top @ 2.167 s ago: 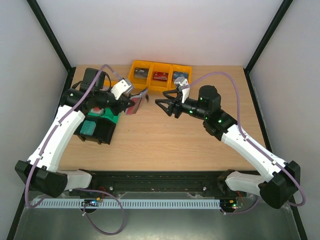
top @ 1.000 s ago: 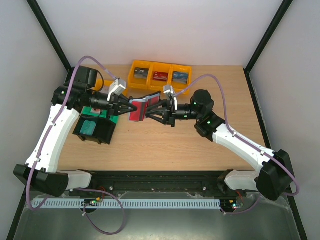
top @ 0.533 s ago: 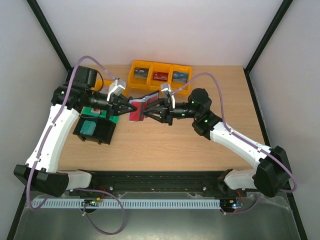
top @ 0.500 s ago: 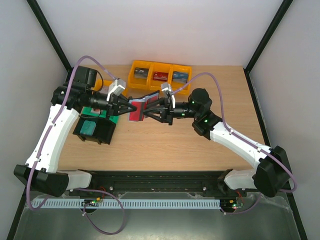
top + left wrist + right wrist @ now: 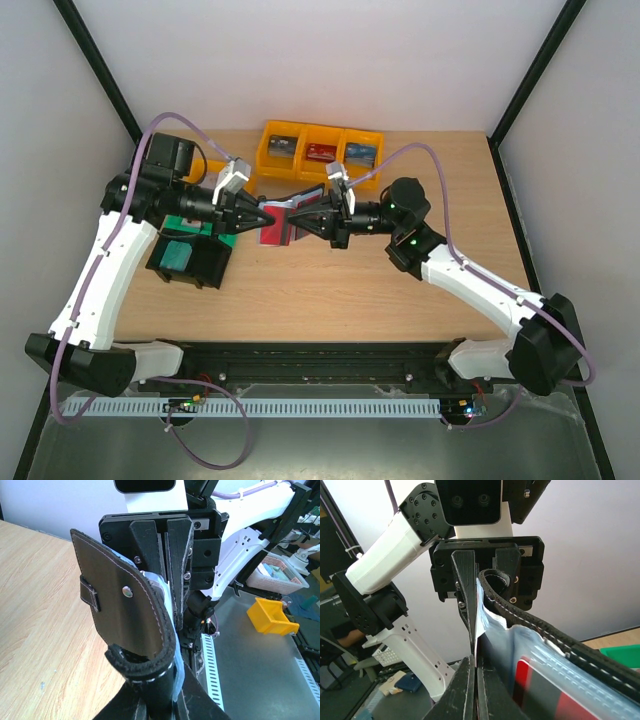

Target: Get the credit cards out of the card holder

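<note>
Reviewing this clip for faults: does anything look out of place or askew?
Nothing damaged or spilled. The card holder hangs in mid-air, pinched from both sides by the left gripper and right gripper, its flap curling. A red card sits in a clear pocket.

Our left arm [image 5: 108,262] rises from its base at the near left and bends inward. We hold its wrist so that the left gripper [image 5: 256,213] points to the right, roughly level. Its jaws stand clamped on the card holder [image 5: 276,224]. Our right arm [image 5: 470,285] reaches from the near right toward the middle with its elbow raised. The right gripper [image 5: 305,216] points left, nose to nose with the other, and its fingers are pressed flat together, pinching the holder's thin inner edge.
</note>
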